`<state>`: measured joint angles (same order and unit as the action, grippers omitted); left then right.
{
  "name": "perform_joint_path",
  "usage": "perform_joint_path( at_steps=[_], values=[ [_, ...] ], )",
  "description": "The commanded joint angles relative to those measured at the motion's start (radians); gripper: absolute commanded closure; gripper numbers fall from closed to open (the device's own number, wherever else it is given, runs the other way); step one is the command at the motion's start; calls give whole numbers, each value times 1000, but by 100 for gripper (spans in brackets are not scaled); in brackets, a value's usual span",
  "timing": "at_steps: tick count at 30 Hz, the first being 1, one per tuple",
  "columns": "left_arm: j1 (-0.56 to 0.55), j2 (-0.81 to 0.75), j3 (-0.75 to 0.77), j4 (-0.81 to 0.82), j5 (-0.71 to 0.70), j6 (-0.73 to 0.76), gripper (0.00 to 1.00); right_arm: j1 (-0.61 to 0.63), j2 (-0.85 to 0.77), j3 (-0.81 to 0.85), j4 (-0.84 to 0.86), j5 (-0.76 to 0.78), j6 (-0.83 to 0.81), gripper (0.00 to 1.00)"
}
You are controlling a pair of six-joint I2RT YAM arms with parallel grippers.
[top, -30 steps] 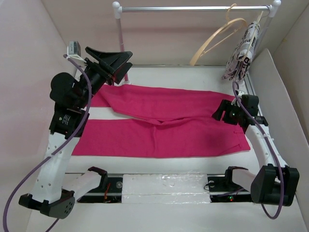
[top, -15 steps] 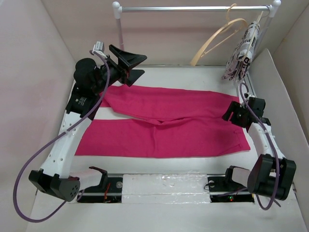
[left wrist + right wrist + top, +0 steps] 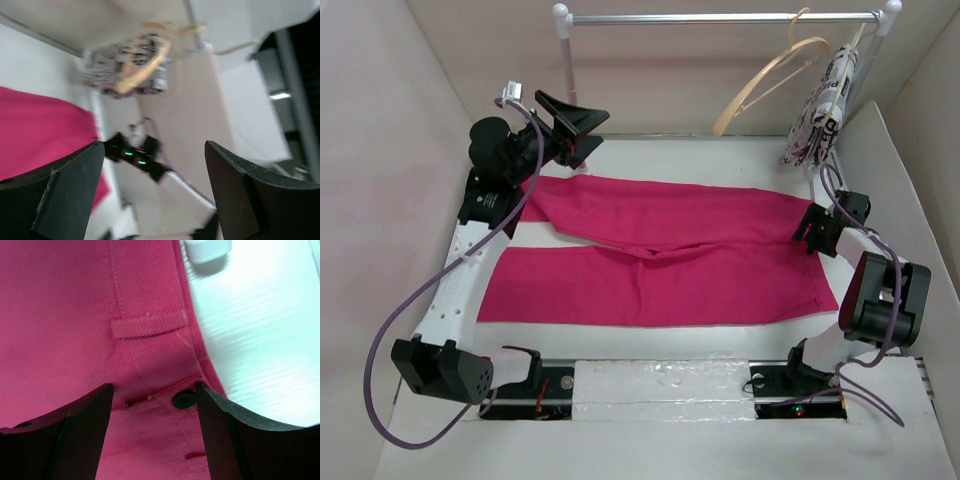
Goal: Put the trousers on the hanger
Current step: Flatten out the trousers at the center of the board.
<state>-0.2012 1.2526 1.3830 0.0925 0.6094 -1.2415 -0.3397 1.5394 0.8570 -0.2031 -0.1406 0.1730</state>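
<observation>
The magenta trousers (image 3: 650,250) lie flat across the table, legs to the left and waist to the right. The tan wooden hanger (image 3: 770,75) hangs on the rail at the back right. My left gripper (image 3: 575,125) is open and raised above the far-left leg end; it faces across at the hanger (image 3: 145,60). My right gripper (image 3: 823,226) is open just over the waistband. In the right wrist view its fingers straddle the cloth (image 3: 75,315), and the dark button (image 3: 183,399) lies near the right finger. I cannot tell whether the fingers touch the cloth.
A white metal rail (image 3: 720,17) on posts spans the back. A black-and-white patterned garment (image 3: 825,100) hangs beside the hanger. Pale walls enclose the table on three sides. Bare white table (image 3: 260,340) lies just beyond the waist.
The left arm has swung back and its gripper shifted right, staying open. The right arm has folded back, drawing its gripper right along the waist.
</observation>
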Motion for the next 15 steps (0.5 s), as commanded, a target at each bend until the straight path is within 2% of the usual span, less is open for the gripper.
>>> perform_joint_path(
  at_steps=[1,3,4,7,10,12,15],
  values=[
    [-7,-53,-80,-121,-222,308,23,-13,17,63,103,45,8,27],
    [3,-77,-128,-273,-429,425,23,-41,24,74,126,55,22,27],
    [3,-87,-192,-308,-647,500,23,-41,24,76,139,58,25,27],
    [51,-104,-338,-349,-854,557,23,-50,66,115,139,67,20,26],
    [172,-75,-416,-359,-830,588,23,-61,117,152,126,46,23,26],
    [285,-33,-447,-346,-781,597,23,-71,145,161,157,-16,34,26],
    [384,30,-479,-321,-700,588,23,-71,240,198,120,-129,36,26]
  ],
)
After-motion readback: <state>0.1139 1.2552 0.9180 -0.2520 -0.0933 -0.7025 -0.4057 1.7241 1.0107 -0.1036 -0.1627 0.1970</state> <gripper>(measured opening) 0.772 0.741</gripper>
